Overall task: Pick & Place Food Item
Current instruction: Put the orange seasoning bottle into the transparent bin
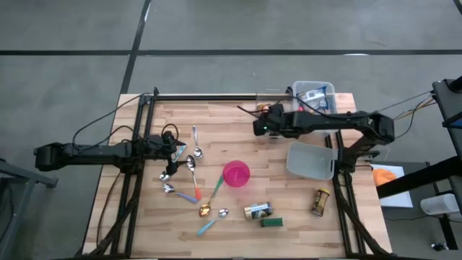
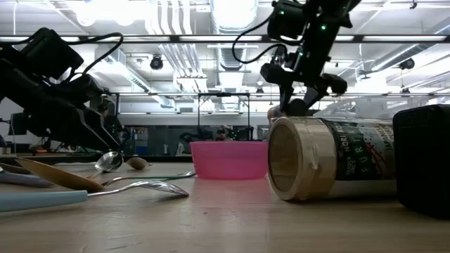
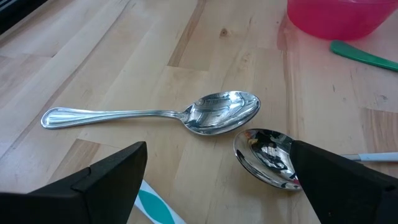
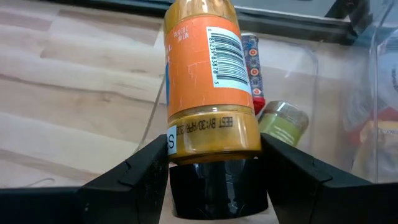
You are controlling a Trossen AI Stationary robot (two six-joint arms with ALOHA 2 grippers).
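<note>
Carrying | right gripper (image 4: pixel 214 165) clamps orange plastic spice jar (image 4: pixel 208 81) | left gripper (image 3: pixel 217 180) wide open | next: place in clear bin (image 1: pixel 315 89)

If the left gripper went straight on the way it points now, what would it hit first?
Probably the spoons: the open left gripper points down at two metal spoons lying bowl to bowl on the wooden table. The nearer spoon bowl looks first, though depth is unclear.
</note>
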